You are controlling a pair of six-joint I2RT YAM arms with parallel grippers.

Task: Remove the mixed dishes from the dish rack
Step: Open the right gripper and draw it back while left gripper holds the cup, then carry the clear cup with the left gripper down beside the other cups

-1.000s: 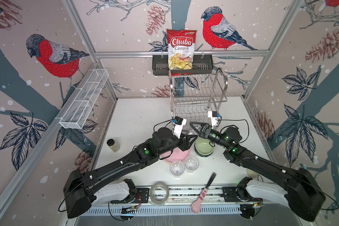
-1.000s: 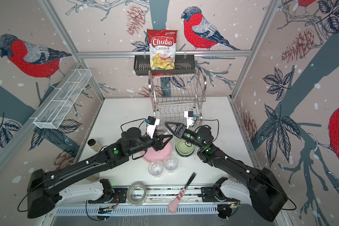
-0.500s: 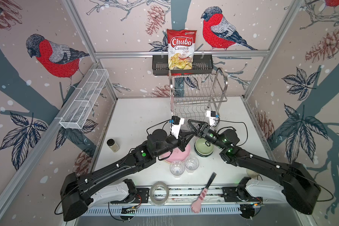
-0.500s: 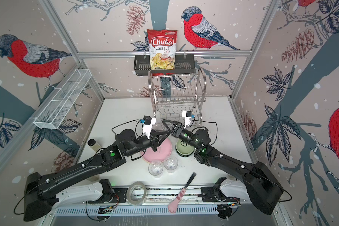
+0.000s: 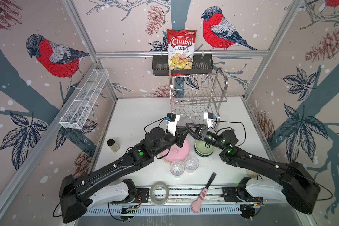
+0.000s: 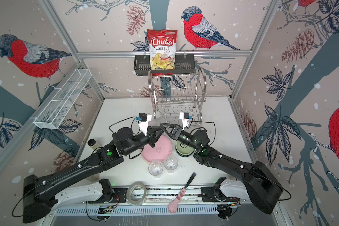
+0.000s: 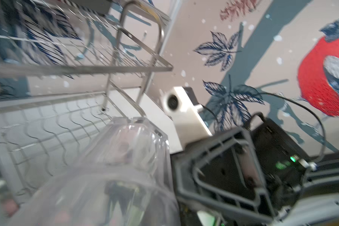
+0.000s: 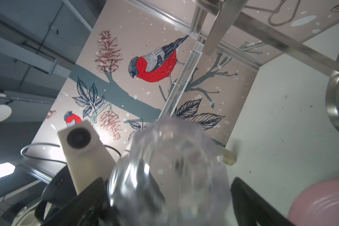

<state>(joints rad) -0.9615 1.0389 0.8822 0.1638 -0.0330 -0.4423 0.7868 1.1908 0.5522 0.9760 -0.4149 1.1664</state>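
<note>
here, three glasses [image 5: 177, 169] (one gripped), one pink plate [image 5: 181, 151], one green bowl [image 5: 203, 149].

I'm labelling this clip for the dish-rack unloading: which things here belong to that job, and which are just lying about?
Job: dish rack, pink plate, pale green bowl, two clear glasses beside the plate, third glass in the left gripper.

Lying about: chips bag, black basket, white mesh tray, small jar, tape roll, pink-handled tool.
</note>
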